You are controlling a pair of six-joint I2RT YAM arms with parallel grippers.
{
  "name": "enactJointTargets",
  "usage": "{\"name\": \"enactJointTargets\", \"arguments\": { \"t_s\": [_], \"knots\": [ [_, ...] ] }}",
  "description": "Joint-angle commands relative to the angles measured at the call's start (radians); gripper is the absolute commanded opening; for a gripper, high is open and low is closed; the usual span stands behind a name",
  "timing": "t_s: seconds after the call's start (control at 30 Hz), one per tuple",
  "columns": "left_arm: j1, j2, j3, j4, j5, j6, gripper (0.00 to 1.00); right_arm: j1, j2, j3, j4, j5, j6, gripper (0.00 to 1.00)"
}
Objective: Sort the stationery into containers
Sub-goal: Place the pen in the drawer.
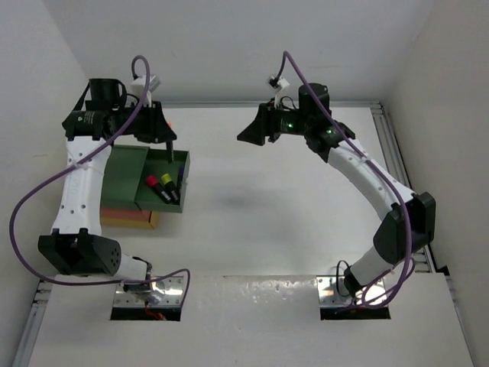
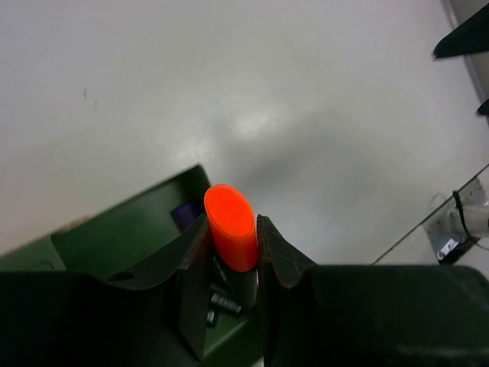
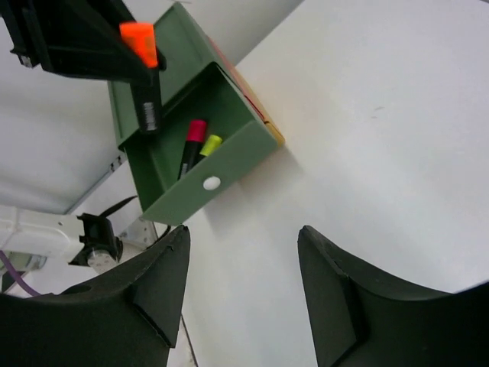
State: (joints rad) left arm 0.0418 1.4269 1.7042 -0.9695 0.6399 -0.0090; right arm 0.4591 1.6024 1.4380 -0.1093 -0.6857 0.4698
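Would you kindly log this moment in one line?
left end effector: shut on orange-capped highlighter over green tray | right end effector: open, empty

Orange highlighter (image 2: 233, 229) upright over green tray (image 3: 229, 164), pink (image 3: 195, 133), yellow (image 3: 210, 143), perhaps purple (image 2: 183, 214) highlighters inside

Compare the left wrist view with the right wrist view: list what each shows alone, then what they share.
Left wrist only: a purple cap down inside the green tray, and a close look at the left gripper with both fingers pressed against the orange highlighter. Right wrist only: the pink highlighter and yellow highlighter lying side by side in that tray, and the right gripper open with nothing between its fingers. Both: the orange highlighter held over the green tray by the left gripper.
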Motion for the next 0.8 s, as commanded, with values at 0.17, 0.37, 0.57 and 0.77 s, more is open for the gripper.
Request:
{"name": "enactJointTargets", "arguments": {
  "t_s": [0.17,0.37,0.57,0.77],
  "knots": [
    [0.032,-0.019,-0.124,-0.225,-0.098,0.11,0.0,-0.01,-0.033,-0.022,-0.082,-0.037,-0.072,0.57],
    [0.036,0.026,-0.091,-0.221,-0.17,0.106,0.13,-0.008,-0.01,-0.021,-0.101,-0.037,-0.074,0.58],
    [0.047,0.046,-0.089,-0.23,-0.181,0.119,0.41,-0.01,0.025,-0.016,-0.109,-0.018,-0.048,0.58],
    [0.059,0.046,0.018,-0.232,-0.123,0.15,0.74,-0.005,0.079,0.004,-0.067,-0.02,0.041,0.57]
  ]
}}
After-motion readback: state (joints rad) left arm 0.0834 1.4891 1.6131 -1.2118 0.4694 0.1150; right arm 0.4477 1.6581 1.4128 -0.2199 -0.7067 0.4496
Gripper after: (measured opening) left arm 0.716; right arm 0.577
